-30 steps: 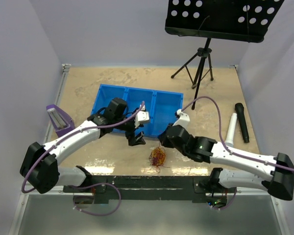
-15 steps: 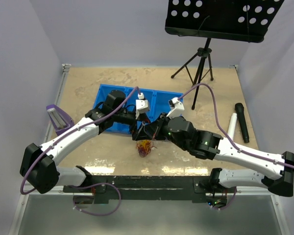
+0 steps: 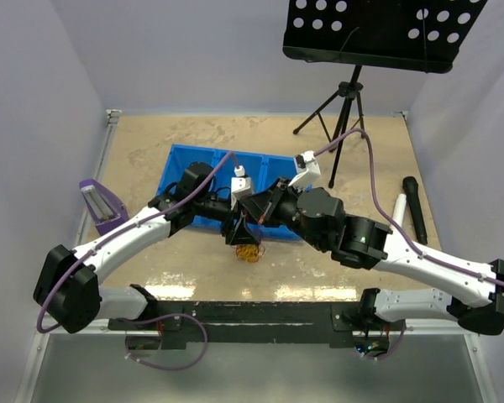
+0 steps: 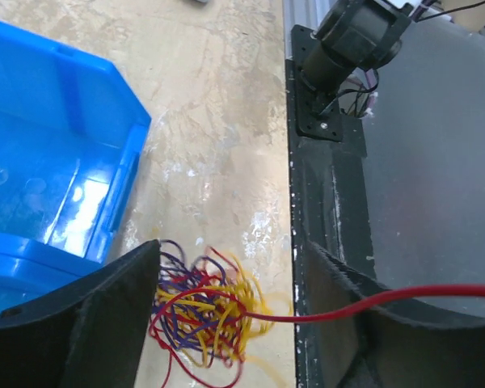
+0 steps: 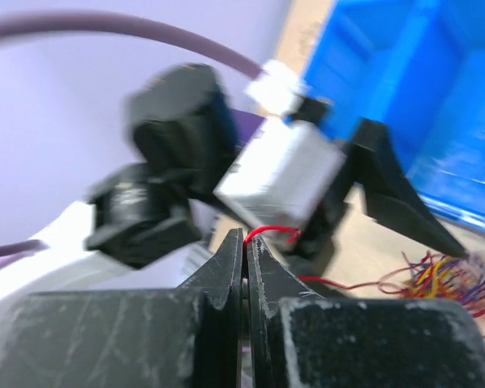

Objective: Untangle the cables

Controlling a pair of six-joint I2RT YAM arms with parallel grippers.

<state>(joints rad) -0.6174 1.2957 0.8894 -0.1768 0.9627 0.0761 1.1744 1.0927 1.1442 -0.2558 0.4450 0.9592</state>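
Mottled tan, with a glossy sheen along its near edge, the worktop (image 3: pixel 143 147) carries everything we describe. Close to the middle of that near edge we find the cables (image 3: pixel 249 251), a small curly knot of hair-thin red, yellow and purple wires lying on the surface. Directly over the knot hangs the left end effector (image 3: pixel 238 232), its dark matte fingers (image 4: pixel 89 323) spread wide and gripping nothing. One strand, the red cable (image 4: pixel 404 297), runs taut out of the knot and crosses in front of one of those fingers. The right end effector (image 5: pixel 244 242) has its wedge-shaped black fingers clenched on the looped end of a red strand, close to the left arm's wrist. Just beyond sits a blue bin (image 3: pixel 273 168) of smooth moulded plastic, split into three compartments. Where we can see inside, only shiny blue floor shows. At the right edge a black microphone (image 3: pixel 415 210) and a white microphone (image 3: pixel 397 220) lie side by side. Toward the far right corner a black perforated music stand (image 3: pixel 378 29) rises on a tripod.
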